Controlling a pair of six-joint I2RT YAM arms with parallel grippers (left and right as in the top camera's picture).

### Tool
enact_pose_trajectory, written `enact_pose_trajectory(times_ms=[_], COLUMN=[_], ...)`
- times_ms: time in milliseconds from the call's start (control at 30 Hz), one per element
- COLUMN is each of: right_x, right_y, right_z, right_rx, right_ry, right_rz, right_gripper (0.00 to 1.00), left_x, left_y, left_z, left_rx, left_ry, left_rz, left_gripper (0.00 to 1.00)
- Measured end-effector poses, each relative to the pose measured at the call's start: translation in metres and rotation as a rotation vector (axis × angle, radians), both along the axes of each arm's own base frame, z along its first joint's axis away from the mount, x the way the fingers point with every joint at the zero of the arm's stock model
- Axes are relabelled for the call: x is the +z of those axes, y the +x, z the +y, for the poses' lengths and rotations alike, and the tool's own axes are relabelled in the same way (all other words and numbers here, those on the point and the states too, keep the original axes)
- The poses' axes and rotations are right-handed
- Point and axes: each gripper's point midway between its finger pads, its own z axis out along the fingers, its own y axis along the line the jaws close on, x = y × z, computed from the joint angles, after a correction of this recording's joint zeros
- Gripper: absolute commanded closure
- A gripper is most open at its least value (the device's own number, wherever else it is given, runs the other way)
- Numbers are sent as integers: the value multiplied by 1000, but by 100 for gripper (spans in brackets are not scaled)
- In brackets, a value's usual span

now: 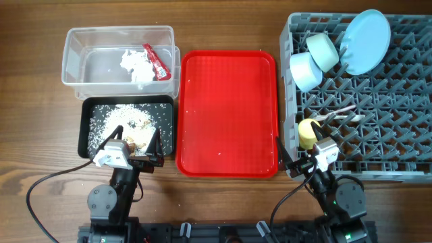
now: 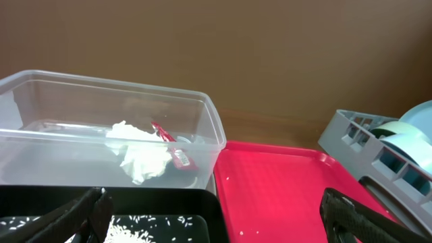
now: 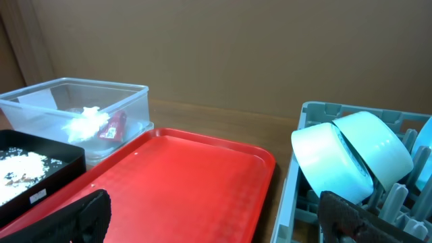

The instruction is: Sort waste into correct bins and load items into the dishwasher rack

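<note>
Left gripper (image 1: 138, 131): jaws spread wide, nothing held, above the black tray (image 1: 86, 128) at the red tray's (image 1: 227, 111) left. That tray holds the food scraps (image 1: 143, 138) and crumbs (image 1: 111, 118). Behind it, the clear tub (image 1: 74, 47) contains the tissue (image 1: 135, 66) and wrapper (image 1: 156, 61).

Right gripper (image 3: 214, 202): likewise released, at the red tray's near right corner. The rack (image 1: 378, 135), right of the red tray, carries the plate (image 1: 366, 40), mint green bowl (image 1: 322, 49), light blue bowl (image 1: 306, 71), yellow cup (image 1: 307, 133) and white cutlery (image 1: 337, 115).

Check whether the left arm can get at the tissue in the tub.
Probably yes: the tub is open-topped, the tissue lies uncovered beside the wrapper, and the left gripper has open, empty jaws.
</note>
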Motion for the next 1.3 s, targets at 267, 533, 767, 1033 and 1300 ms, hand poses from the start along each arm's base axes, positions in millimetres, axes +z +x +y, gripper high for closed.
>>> enact_pose_trajectory(times_ms=[267, 533, 767, 1033, 1300], right_x=[0, 0, 0, 0, 0], right_y=[0, 0, 0, 0, 0], right_z=[0, 0, 0, 0, 0], right_rx=[0, 0, 0, 0, 0], right_ry=[0, 0, 0, 0, 0], right_rz=[0, 0, 0, 0, 0], right_gripper=[0, 0, 0, 0, 0], left_x=[-12, -12, -12, -12, -12], left_y=[0, 0, 0, 0, 0], left_z=[0, 0, 0, 0, 0], left_rx=[0, 0, 0, 0, 0], left_ry=[3, 3, 3, 3, 3], left_rz=[45, 45, 45, 45, 45], left_gripper=[0, 0, 0, 0, 0])
